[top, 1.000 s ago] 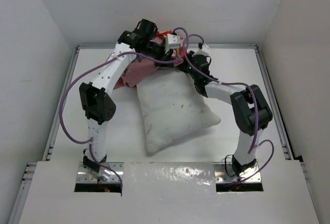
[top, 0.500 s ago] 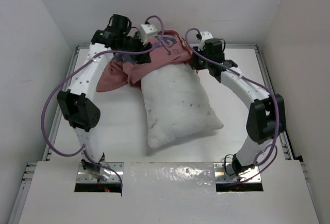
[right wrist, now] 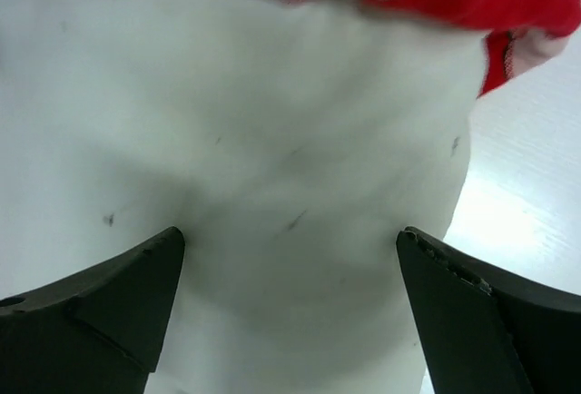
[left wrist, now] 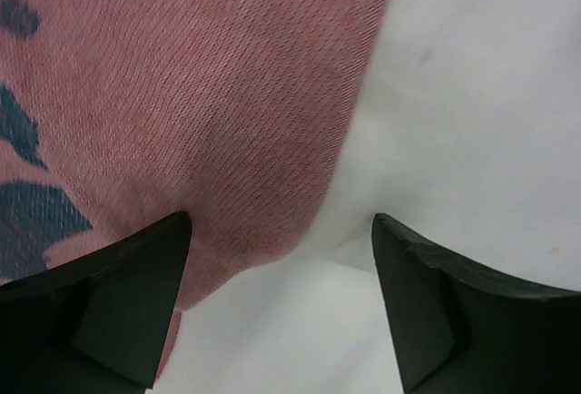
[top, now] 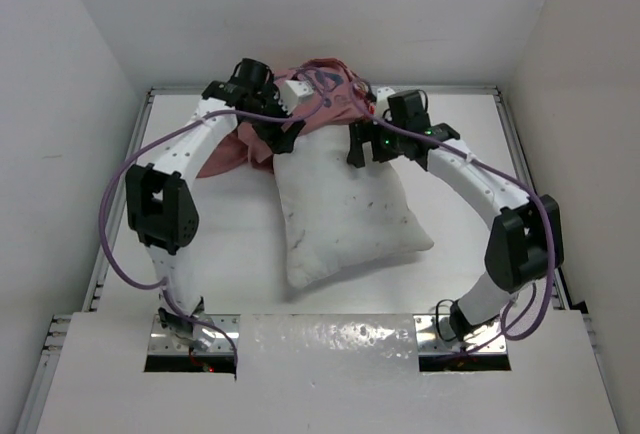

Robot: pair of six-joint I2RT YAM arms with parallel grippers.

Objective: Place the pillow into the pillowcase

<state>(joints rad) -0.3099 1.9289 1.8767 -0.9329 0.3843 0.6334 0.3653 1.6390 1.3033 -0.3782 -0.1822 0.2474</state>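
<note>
Lying slantwise in the middle of the tabletop [top: 200, 254], the pillow [top: 340, 209] points its near end toward the arm bases and its far end toward the back wall. The pillowcase [top: 232, 154] is bunched at that far end, mostly faded pink side out (a strip of bright red shows at its edge in the right wrist view). It drapes over the pillow's far edge and spills onto the tabletop to the left. Most of the pillow lies bare, outside the cloth.

The left pincer [top: 290, 134] hovers at the pillow's far left corner, jaws apart with nothing between them. Its wrist camera shows pink cloth with dark blue blotches by the left finger and white pillow by the right one, the cloth's edge running between them.

The right pincer [top: 362, 146] hangs over the pillow's far right part, jaws spread wide and empty. Speckled white pillow fills the gap, and the pillowcase's edge lies just beyond the fingertips.
</note>
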